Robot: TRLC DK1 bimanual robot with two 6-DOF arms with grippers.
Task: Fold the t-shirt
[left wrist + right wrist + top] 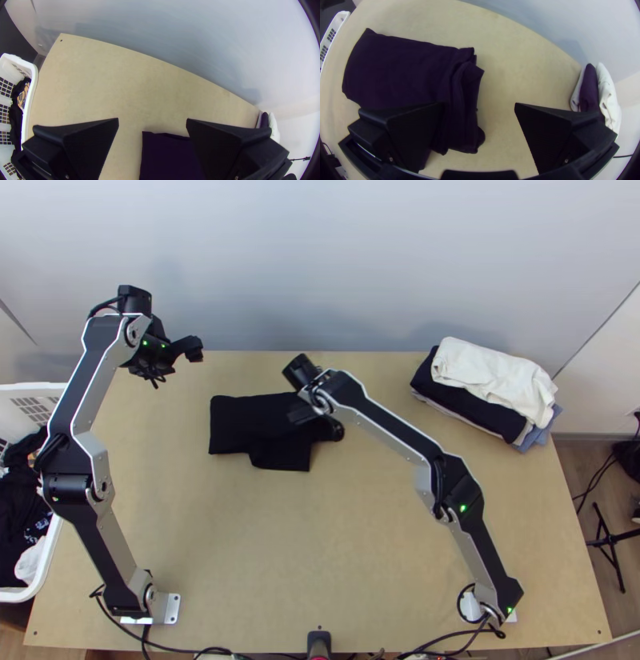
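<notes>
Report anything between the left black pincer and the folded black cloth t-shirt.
Nothing visible stands between the left pincer and the t-shirt; the right black pincer is over the t-shirt's far end.

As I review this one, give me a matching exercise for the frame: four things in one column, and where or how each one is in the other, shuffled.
Things
1. T-shirt
2. White garment
3. Laundry basket
4. Right gripper

Place or state
A. On top of the stack of folded clothes, toward the far right
B. Jaws open, above the t-shirt's right-hand end
C. Dark, lying folded directly on the table
D. Beside the table, past its left edge

Pairs: 1-C, 2-A, 3-D, 4-B
</notes>
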